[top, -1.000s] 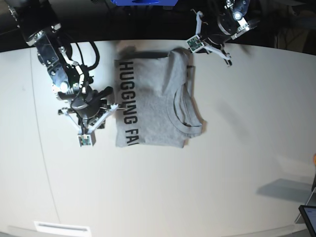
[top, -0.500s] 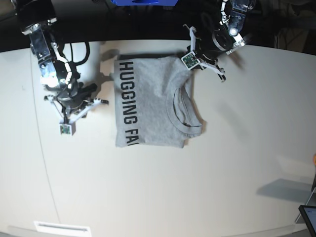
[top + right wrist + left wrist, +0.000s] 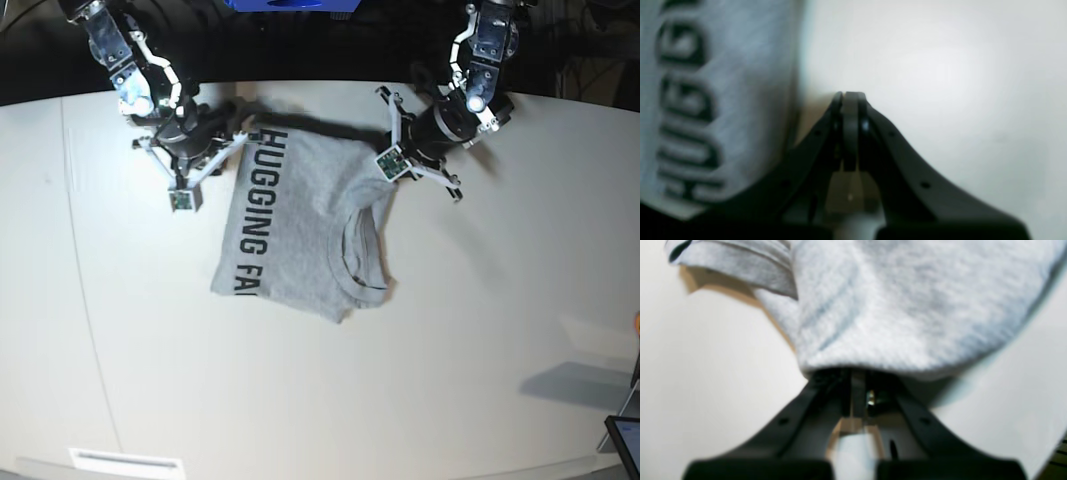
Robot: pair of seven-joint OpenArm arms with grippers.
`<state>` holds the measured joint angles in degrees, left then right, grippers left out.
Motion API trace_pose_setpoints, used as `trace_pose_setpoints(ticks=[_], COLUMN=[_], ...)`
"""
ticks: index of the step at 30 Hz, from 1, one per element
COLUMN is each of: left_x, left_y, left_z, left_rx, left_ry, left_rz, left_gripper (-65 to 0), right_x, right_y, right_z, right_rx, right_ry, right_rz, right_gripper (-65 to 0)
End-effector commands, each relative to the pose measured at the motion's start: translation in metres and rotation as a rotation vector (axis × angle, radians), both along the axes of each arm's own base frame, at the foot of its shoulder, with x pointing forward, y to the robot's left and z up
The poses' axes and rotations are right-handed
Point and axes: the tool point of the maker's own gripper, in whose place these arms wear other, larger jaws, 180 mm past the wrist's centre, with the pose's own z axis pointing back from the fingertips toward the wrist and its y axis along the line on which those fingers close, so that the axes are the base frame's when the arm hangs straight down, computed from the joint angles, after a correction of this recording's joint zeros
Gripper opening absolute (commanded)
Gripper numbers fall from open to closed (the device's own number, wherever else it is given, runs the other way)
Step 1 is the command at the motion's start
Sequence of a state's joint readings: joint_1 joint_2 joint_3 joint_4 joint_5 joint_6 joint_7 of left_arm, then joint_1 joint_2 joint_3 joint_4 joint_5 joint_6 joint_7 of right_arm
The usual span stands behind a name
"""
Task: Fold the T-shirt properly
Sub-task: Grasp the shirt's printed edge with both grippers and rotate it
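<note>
White desk (image 3: 300, 400) is filling the lower frame, bare up to the T-shirt (image 3: 300, 230), which is lying partly folded at upper centre, lettering facing up. Being soft, light cloth, it is likely sagging wherever unsupported, so corners and hems look best for gripping. At its upper-right edge, the left gripper (image 3: 392, 162) is clamping the fabric. At upper left, the right gripper (image 3: 238, 140) is sitting closed and empty beside the lettered edge.
</note>
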<state>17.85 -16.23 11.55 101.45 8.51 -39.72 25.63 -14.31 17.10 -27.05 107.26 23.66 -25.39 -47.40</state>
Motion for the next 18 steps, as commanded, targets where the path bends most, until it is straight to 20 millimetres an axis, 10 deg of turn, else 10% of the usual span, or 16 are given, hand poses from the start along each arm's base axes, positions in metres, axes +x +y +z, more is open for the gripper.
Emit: trace_pose_setpoints(ticks=[1,18], left_x=[0.001,0.121], left_y=[0.020,0.034], left_z=[-0.011,0.008], left_rx=[0.112,0.112], left_ry=[0.033,-0.060], left_rz=[0.012,0.105], left_gripper=[-64.8,-64.8], right_x=[-0.008,-0.023], right_y=[0.008,0.128], right_z=[-0.001,0.031], right_rx=[0.014,0.140], right_ry=[0.028,-0.038], right_rz=[0.026,0.362], right_gripper=[-65.0,-65.0])
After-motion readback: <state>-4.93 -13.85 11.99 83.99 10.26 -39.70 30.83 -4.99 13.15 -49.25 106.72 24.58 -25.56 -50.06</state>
